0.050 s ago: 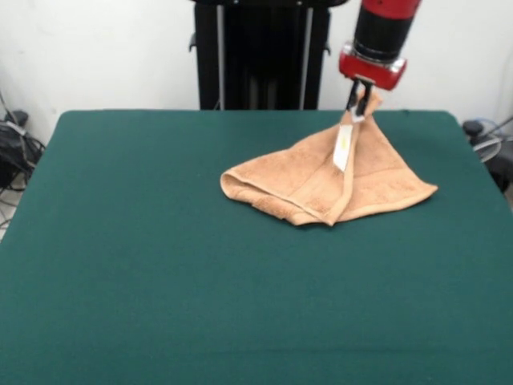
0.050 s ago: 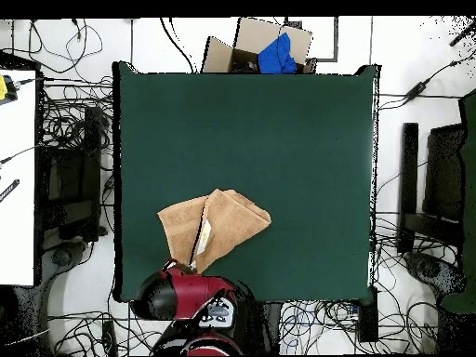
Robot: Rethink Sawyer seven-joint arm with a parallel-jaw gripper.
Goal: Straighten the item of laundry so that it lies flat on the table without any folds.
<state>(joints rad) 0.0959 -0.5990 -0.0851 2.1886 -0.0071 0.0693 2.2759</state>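
The counter [image 1: 144,265] is seen as a wide rectangle covered in dark green, felt-like cloth, matte and unwrinkled. It is far larger than the towel [image 1: 377,180], which lies close to the counter's robot-side edge, off centre toward 1 of the corners on that side.

The towel is a light orange-tan terry piece with a soft looped pile. It is drawn up into a tent shape: 1 corner is lifted, and the rest fans down to the counter in a rough triangle. A doubled layer is seen along the lower edge, with a rolled fold at the end toward the counter's middle and a flat point at the other end. A narrow white label [image 1: 343,148] hangs down the raised ridge.

The end effector [image 1: 359,103], below a red and black wrist, is closed on the towel's raised corner, which is pinched just above the counter's edge.

The step in hand is judged to be the lift-and-spread: 1 corner is held, but the folds are not yet opened. For the next move, the held corner would probably need to be carried outward and low, away from the grounded mass, so that the doubled layer is peeled apart by drag on the felt. Some slip of the whole towel should be expected.
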